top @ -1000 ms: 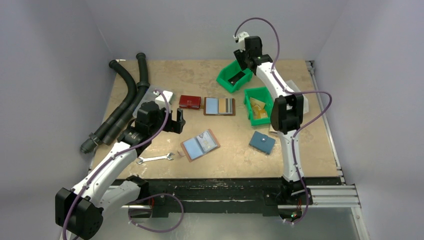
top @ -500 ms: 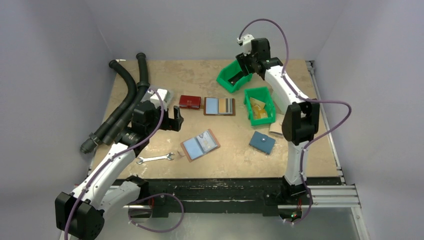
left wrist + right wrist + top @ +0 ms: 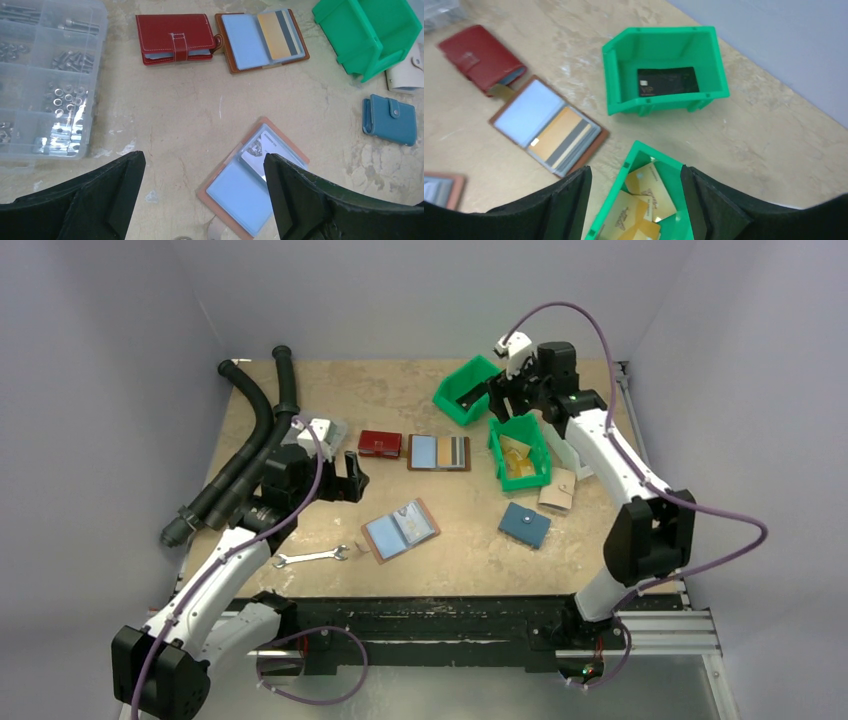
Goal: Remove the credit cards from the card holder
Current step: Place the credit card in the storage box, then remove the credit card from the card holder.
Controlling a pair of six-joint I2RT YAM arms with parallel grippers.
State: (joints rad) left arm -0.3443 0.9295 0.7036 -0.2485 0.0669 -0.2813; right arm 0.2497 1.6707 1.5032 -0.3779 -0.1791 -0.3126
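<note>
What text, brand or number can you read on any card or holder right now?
Nothing is legible in any view.
black card in the far green bin: pale mark, too small to read.
gold cards in the near green bin: dark logos, blurred.
grey card in the nearer open card holder: emblem, unreadable.

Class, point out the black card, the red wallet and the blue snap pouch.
black card (image 3: 668, 81): right wrist view, middle of its face.
red wallet (image 3: 160, 37): left wrist view, front cover left of the strap.
blue snap pouch (image 3: 392, 126): left wrist view, front face below the snap.
</note>
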